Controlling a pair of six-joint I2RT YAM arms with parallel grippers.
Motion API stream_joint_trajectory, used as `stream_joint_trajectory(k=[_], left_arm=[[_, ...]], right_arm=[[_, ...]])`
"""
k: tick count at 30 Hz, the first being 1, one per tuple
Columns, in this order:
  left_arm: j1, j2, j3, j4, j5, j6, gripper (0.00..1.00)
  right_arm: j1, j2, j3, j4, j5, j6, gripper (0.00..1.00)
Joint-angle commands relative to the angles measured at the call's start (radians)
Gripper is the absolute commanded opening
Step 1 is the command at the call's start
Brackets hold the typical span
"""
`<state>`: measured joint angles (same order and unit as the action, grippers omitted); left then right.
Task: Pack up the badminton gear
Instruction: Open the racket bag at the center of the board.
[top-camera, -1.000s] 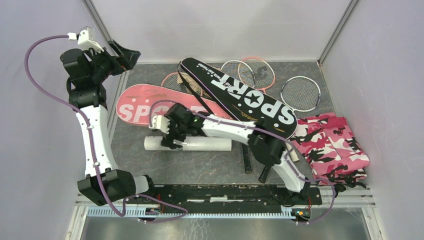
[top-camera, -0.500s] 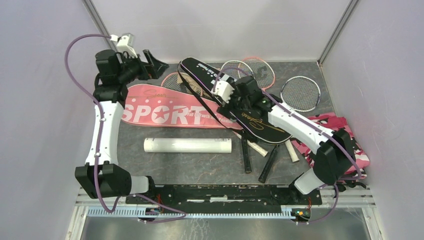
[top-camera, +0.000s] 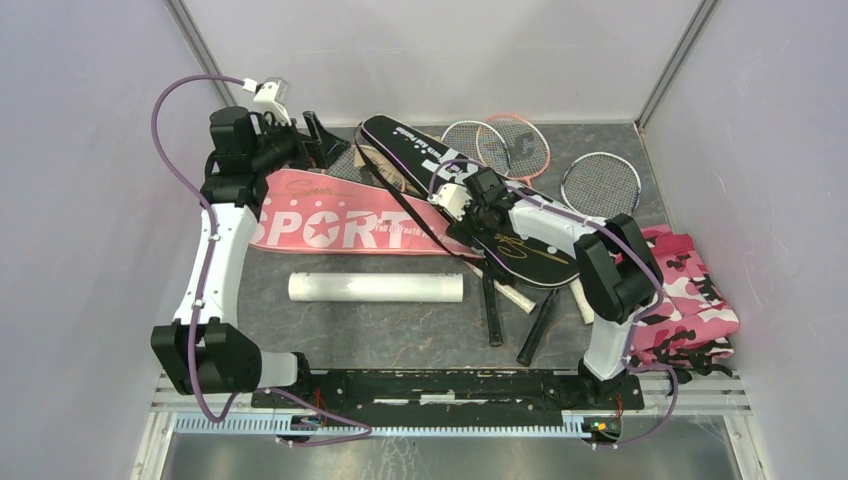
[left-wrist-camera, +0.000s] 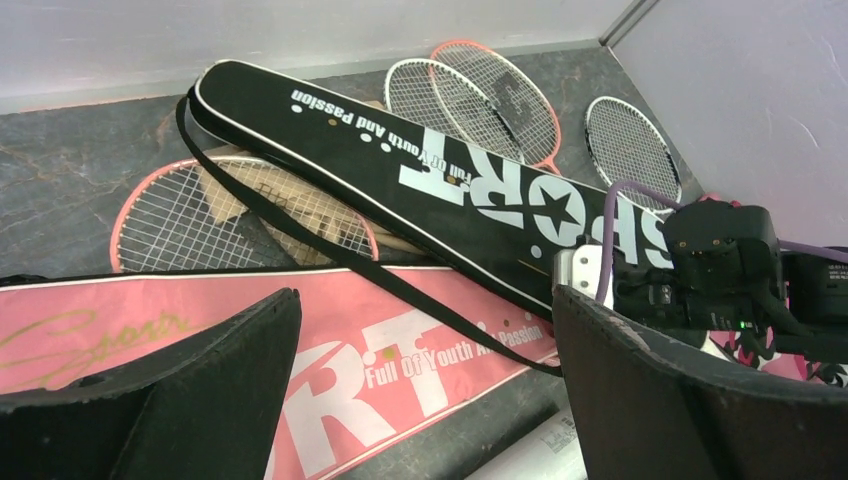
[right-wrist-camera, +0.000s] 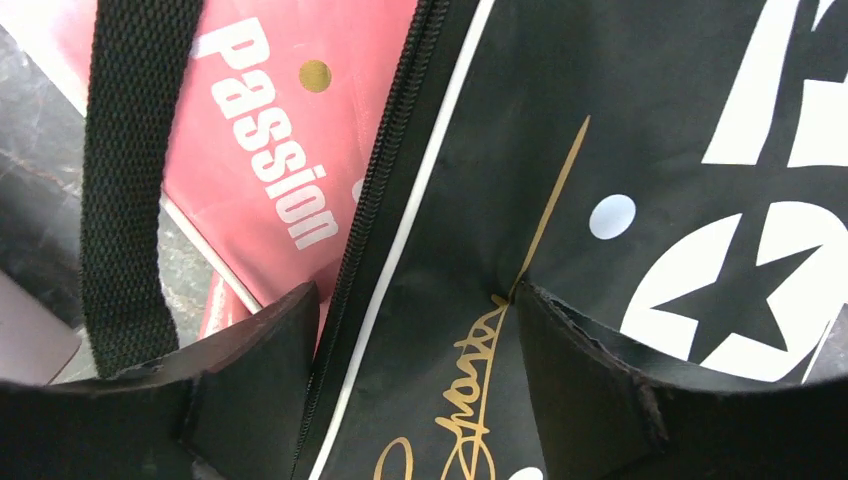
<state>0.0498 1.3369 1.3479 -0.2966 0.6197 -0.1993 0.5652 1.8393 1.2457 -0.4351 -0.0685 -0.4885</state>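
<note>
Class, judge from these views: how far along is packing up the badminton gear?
Done: nothing; rackets lie loose, white tube beside the pink cover. In hand: right gripper, fingers apart, down on the black cover beside its zip; left gripper open, holding nothing. Left: all packing.

Black cover (left-wrist-camera: 380, 165): "SPORT", "Full Of Youth And Passion". Pink cover (top-camera: 340, 228): same wording; gold script, possibly "Sports".

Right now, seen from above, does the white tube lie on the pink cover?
No, the white tube lies on the table, apart from the pink cover and nearer the arm bases.
</note>
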Motion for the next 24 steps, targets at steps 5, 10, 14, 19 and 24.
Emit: stream_joint_trajectory(k=[5,10,14,19,24], left_arm=[[-0.012,-0.027,-0.016,0.044,0.007,0.050,1.00],[-0.013,-0.024,-0.019,0.045,0.008,0.058,1.00],[-0.013,-0.024,-0.015,0.044,0.003,0.068,1.00],[-0.017,-0.025,-0.002,0.044,0.024,0.107,1.00],[-0.026,-0.044,0.008,0.044,0.057,0.172,1.00]], right_arm=[[-0.024,0.015,0.087,-0.013,0.007,-0.014,0.47],[-0.034,-0.047,0.121,-0.060,-0.018,-0.023,0.29],[-0.041,-0.102,0.152,-0.093,-0.022,-0.031,0.01],[-0.059,-0.196,0.191,-0.114,-0.009,-0.065,0.00],[-0.087,-0.320,0.217,-0.130,-0.085,-0.166,0.00]])
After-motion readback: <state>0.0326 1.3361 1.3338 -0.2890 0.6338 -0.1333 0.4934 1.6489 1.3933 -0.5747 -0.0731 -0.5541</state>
